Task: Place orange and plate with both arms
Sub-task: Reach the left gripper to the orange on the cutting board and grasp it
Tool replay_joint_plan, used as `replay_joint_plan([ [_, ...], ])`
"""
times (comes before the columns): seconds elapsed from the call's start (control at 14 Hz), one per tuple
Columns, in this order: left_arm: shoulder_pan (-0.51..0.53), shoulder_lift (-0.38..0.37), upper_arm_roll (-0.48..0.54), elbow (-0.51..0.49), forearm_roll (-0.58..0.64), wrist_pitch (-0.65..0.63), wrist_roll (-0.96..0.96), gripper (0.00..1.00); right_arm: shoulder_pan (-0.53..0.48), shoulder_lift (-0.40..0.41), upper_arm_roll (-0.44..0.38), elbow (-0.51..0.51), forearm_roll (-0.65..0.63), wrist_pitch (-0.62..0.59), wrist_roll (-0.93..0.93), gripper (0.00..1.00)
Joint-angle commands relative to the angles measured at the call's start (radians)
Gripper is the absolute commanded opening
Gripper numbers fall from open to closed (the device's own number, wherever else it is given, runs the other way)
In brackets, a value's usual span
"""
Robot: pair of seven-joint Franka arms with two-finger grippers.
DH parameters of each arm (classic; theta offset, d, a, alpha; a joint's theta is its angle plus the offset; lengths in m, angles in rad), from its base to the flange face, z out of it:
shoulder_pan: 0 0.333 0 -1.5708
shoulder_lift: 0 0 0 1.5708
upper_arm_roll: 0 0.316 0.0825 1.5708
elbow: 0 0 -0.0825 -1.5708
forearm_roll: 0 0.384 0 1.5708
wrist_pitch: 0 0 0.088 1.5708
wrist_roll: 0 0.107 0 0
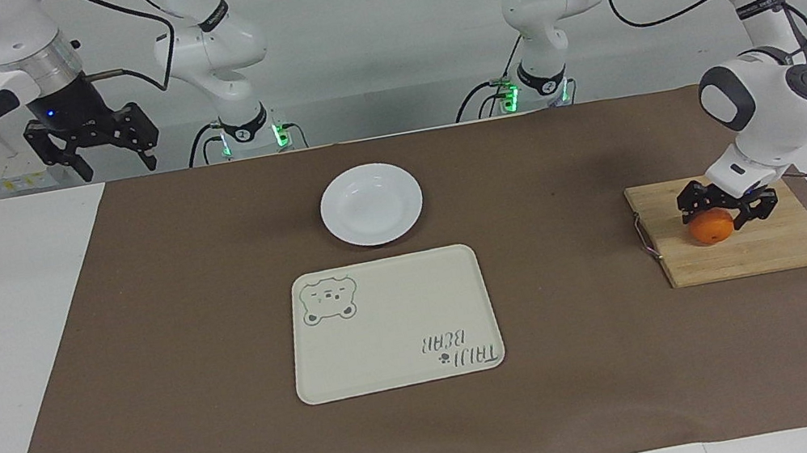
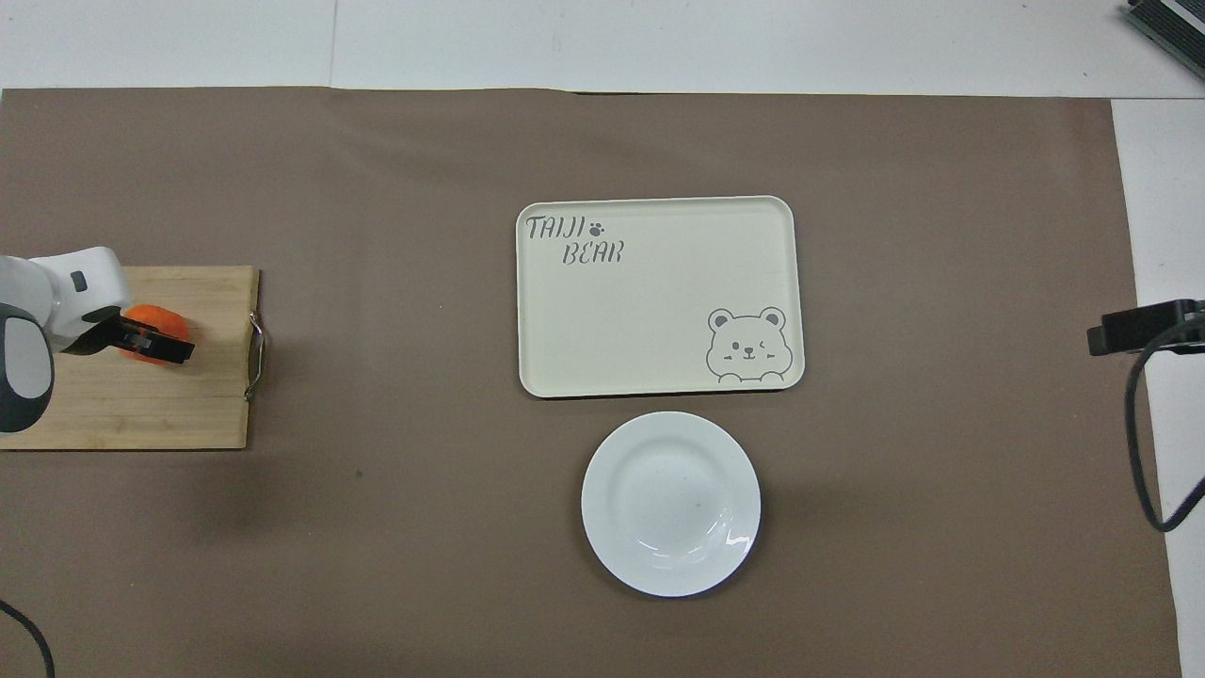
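The orange (image 1: 710,231) lies on a wooden cutting board (image 1: 771,245) at the left arm's end of the table. My left gripper (image 1: 720,216) is low over the orange, open, with one finger on each side of the fruit. In the overhead view the left gripper (image 2: 155,337) covers part of the orange (image 2: 162,321). The white plate (image 1: 371,204) lies empty in the middle of the table, near the robots, and also shows in the overhead view (image 2: 670,503). My right gripper (image 1: 104,149) waits raised and open over the right arm's end of the table.
A cream rectangular tray (image 1: 392,322) with a bear drawing lies just farther from the robots than the plate. The cutting board (image 2: 122,405) has a metal handle on its side toward the tray. A brown mat (image 1: 144,344) covers the table.
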Motion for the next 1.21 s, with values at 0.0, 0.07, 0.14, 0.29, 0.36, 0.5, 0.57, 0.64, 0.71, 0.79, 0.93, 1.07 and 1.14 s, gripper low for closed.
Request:
replay_joint_plan([
  [0.0, 0.008, 0.007, -0.006, -0.021, 0.002, 0.032, 0.014, 0.85, -0.004, -0.014, 0.002, -0.005, -0.006, -0.009, -0.018, 1.00],
  [0.07, 0.008, 0.007, -0.006, -0.019, 0.002, 0.029, 0.014, 0.29, -0.004, -0.014, 0.002, -0.005, -0.006, -0.009, -0.018, 1.00],
  [0.14, 0.010, 0.009, -0.006, -0.012, 0.002, 0.026, 0.014, 0.00, -0.004, -0.014, 0.002, -0.005, -0.006, -0.009, -0.018, 1.00],
  [0.29, 0.011, 0.001, -0.004, 0.004, 0.002, 0.016, 0.005, 0.00, -0.004, -0.014, 0.002, -0.005, -0.006, -0.009, -0.018, 1.00],
  [0.36, 0.010, -0.008, -0.004, 0.023, 0.002, 0.000, -0.002, 0.00, -0.002, -0.014, 0.002, -0.005, -0.006, -0.009, -0.020, 1.00],
  [0.5, 0.008, -0.013, -0.004, 0.083, 0.000, -0.074, -0.018, 0.00, -0.004, -0.014, 0.001, -0.005, -0.006, -0.009, -0.018, 1.00],
  [0.57, 0.007, -0.016, -0.004, 0.106, 0.000, -0.106, -0.032, 0.00, -0.004, -0.014, 0.002, -0.004, -0.006, -0.009, -0.018, 1.00],
  [0.64, 0.001, -0.025, -0.006, 0.132, 0.000, -0.134, -0.070, 0.00, -0.002, -0.014, 0.002, -0.005, -0.006, -0.008, -0.018, 1.00],
  [0.71, -0.006, -0.033, -0.006, 0.154, 0.000, -0.164, -0.122, 0.00, -0.004, -0.014, 0.002, -0.005, -0.006, -0.009, -0.018, 1.00],
  [0.79, -0.013, -0.040, -0.007, 0.184, 0.003, -0.201, -0.184, 0.00, -0.002, -0.014, 0.002, -0.005, -0.006, -0.009, -0.018, 1.00],
  [0.93, -0.035, -0.062, -0.015, 0.230, 0.008, -0.269, -0.292, 0.00, -0.004, -0.014, 0.002, -0.005, -0.006, -0.011, -0.018, 1.00],
  [1.07, -0.059, -0.098, -0.016, 0.254, 0.009, -0.322, -0.392, 0.00, -0.002, -0.014, 0.002, -0.005, -0.006, -0.009, -0.018, 1.00],
  [1.14, -0.073, -0.117, -0.018, 0.255, 0.011, -0.349, -0.416, 0.00, -0.004, -0.014, 0.002, -0.005, -0.006, -0.009, -0.018, 1.00],
])
